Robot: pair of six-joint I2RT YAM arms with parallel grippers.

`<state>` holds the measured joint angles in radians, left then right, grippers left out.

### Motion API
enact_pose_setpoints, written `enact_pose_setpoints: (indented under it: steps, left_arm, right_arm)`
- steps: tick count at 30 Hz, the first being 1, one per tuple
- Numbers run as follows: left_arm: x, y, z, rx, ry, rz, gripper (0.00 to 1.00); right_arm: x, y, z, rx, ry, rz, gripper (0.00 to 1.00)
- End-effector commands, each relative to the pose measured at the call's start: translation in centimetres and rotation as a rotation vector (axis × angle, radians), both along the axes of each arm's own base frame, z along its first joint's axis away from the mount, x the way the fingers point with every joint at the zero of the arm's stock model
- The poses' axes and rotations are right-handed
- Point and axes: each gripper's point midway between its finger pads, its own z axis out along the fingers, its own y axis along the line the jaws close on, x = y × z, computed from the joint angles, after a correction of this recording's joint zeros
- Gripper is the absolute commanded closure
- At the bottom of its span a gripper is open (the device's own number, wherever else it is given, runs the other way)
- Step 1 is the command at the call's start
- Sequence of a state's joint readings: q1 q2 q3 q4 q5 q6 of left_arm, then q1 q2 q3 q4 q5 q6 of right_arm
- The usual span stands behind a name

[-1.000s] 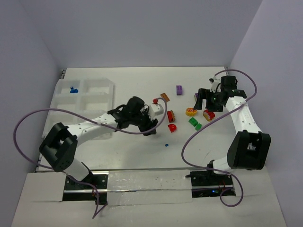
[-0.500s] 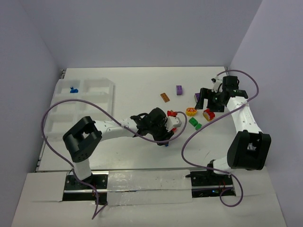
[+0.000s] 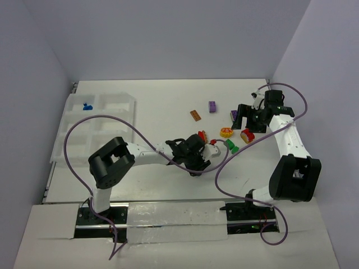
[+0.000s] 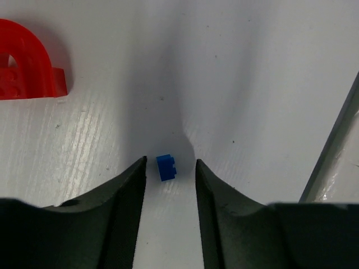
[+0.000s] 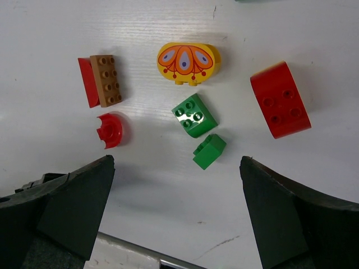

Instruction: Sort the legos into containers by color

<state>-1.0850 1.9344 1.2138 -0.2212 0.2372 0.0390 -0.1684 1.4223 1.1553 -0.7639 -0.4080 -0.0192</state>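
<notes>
Blue lego (image 4: pixel 166 167) lies untouched between the parted jaws of the left gripper (image 4: pixel 170 163), visible only from its wrist. Right gripper (image 5: pixel 176 162) gapes over green legos (image 5: pixel 194 115).

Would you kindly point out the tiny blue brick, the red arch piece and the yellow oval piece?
tiny blue brick (image 4: pixel 166 167): left wrist view, middle of its visible face.
red arch piece (image 4: pixel 40 60): left wrist view, on its curved band.
yellow oval piece (image 5: pixel 188 60): right wrist view, centre of its printed top.

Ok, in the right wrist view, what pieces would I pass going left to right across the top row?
brown brick → yellow rounded piece → red curved brick
</notes>
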Motion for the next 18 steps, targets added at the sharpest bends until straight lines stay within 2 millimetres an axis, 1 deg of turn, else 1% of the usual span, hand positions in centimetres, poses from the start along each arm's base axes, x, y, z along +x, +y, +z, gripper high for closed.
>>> enact_pose_setpoints:
  steps: [1,4,7,11,12,13,15,17,18]
  left_arm:
    - [0.1,-0.3,-0.3,0.04,-0.02,0.0,0.6]
    - [-0.4,0.1,-1.0,0.065,-0.028,-0.014,0.63]
    - [-0.4,0.6,-1.9,0.109,-0.054,-0.012,0.72]
    - [-0.3,1.4,-2.2,0.143,-0.071,-0.003,0.79]
    - [-0.2,1.7,-2.2,0.152,-0.08,-0.001,0.82]
    - [-0.1,2.1,-2.1,0.159,-0.087,0.002,0.84]
    - [0.7,2.7,-1.7,0.168,-0.118,0.019,0.91]
    - [1.5,3.4,-0.7,0.157,-0.123,0.045,0.96]
    - [2.4,3.9,0.0,0.144,-0.113,0.07,0.98]
  right_arm:
    - [0.4,-0.2,0.8,0.003,-0.03,-0.006,0.0]
    - [0.5,-0.2,0.9,0.004,-0.029,-0.005,0.0]
    - [0.5,-0.1,0.8,0.007,-0.027,-0.003,0.0]
    - [0.5,-0.2,0.8,0.006,-0.025,-0.004,0.0]
    - [0.5,-0.2,0.8,0.006,-0.024,-0.003,0.0]
    - [0.5,-0.1,0.8,0.007,-0.023,-0.002,0.0]
    - [0.6,-0.1,0.8,0.01,-0.022,-0.002,0.0]
    - [0.6,-0.1,0.8,0.013,-0.021,-0.001,0.0]
    - [0.7,0.0,0.8,0.015,-0.021,0.0,0.0]
